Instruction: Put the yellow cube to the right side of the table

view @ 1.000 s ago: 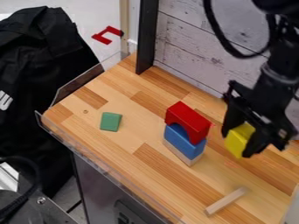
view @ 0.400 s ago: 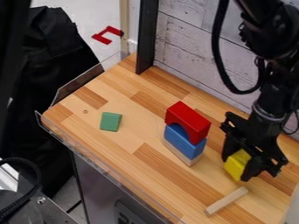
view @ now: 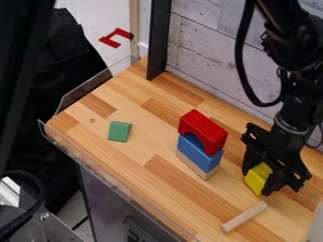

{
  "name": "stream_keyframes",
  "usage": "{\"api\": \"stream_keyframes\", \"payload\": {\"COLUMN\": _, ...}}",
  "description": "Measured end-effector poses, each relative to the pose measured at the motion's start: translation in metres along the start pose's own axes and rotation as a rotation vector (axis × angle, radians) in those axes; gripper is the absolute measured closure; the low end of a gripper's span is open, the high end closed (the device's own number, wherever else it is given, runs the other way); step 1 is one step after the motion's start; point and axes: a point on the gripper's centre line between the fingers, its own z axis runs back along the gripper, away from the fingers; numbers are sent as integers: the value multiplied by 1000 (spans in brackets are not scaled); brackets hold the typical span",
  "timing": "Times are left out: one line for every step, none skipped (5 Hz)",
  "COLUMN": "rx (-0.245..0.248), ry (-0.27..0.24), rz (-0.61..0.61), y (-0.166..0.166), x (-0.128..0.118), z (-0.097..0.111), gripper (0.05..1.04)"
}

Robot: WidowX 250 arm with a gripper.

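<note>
The black hand [view: 259,183] pinches the yellow cube [view: 256,178] between its two fingers. The cube is on the right part of the surface [view: 135,105], very low, but I can't tell if it touches the wood. It looks like the job is nearly done, with just the letting go left.

If the hand opens while the cube is too high, the cube could drop, tip and roll. The cube sits a bit crooked, so one finger might drag it when the hand lifts. A swing to the left could knock the red arch [view: 203,131] off the blue arch [view: 200,152], which stands on a pale block [view: 194,165]. The wooden stick [view: 244,217] lies near, in front of the cube, and could get bumped.

The wall [view: 211,52] runs along the back edge, and a clear rim [view: 114,189] guards the front. Bare wood lies between the stack and the cube, and around the green block [view: 119,131].
</note>
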Motion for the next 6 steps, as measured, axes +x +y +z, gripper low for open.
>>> {"api": "stream_keyframes", "payload": {"rx": -5, "ry": -1, "rz": -3, "y": -1, "x": 3, "z": 0, "gripper": 512}}
{"api": "stream_keyframes", "payload": {"rx": -10, "ry": 24, "rz": 2, "y": -3, "x": 3, "z": -2, "gripper": 440}}
{"api": "stream_keyframes", "payload": {"rx": -20, "ry": 29, "rz": 14, "y": -4, "x": -1, "z": 8, "gripper": 155}}
{"api": "stream_keyframes", "payload": {"rx": -22, "ry": -42, "rz": 22, "y": -3, "x": -7, "z": 42, "gripper": 81}}
{"api": "stream_keyframes", "payload": {"rx": -21, "ry": -71, "rz": 38, "y": 0, "x": -13, "z": 64, "gripper": 84}}
{"api": "stream_keyframes", "payload": {"rx": -23, "ry": -104, "rz": 57, "y": 7, "x": -17, "z": 83, "gripper": 83}}
